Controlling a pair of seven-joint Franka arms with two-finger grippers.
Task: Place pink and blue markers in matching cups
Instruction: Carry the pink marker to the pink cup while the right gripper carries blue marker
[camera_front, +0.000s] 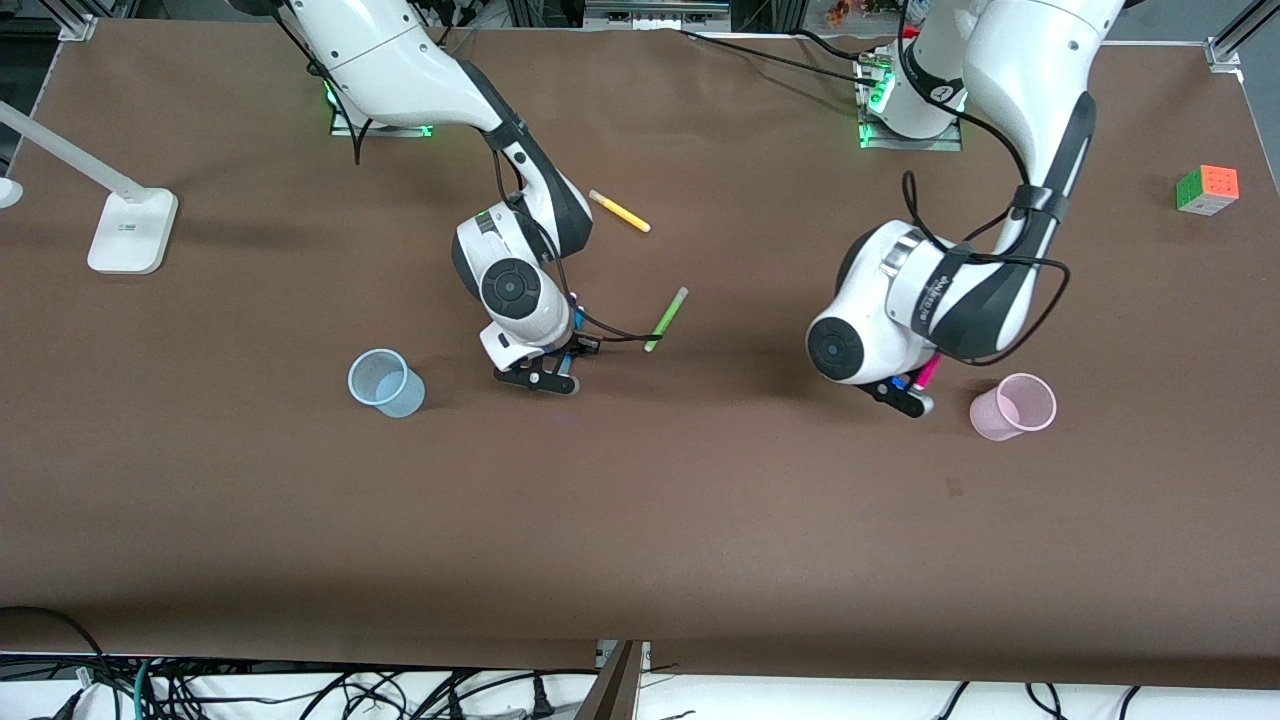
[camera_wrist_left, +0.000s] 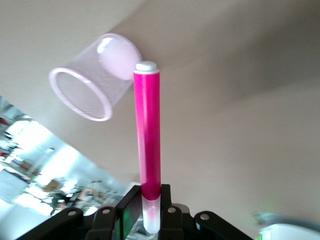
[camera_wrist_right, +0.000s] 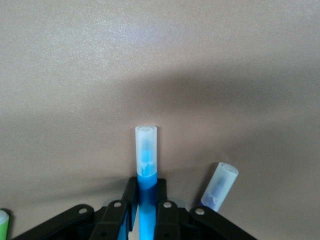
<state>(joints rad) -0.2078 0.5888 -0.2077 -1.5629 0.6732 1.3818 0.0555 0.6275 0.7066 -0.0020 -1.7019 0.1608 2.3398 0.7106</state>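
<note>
My left gripper is shut on the pink marker near its pale end, and the marker sticks out past the fingers. It hangs well above the table beside the pink cup, which stands upright toward the left arm's end. My right gripper is down at the table and shut on the blue marker, whose pale end points out from the fingers. The light blue cup stands upright beside that gripper, toward the right arm's end.
A purple marker's pale cap lies close beside the right gripper. A lime-green marker and a yellow marker lie farther from the front camera. A colour cube sits at the left arm's end, a white lamp base at the right arm's end.
</note>
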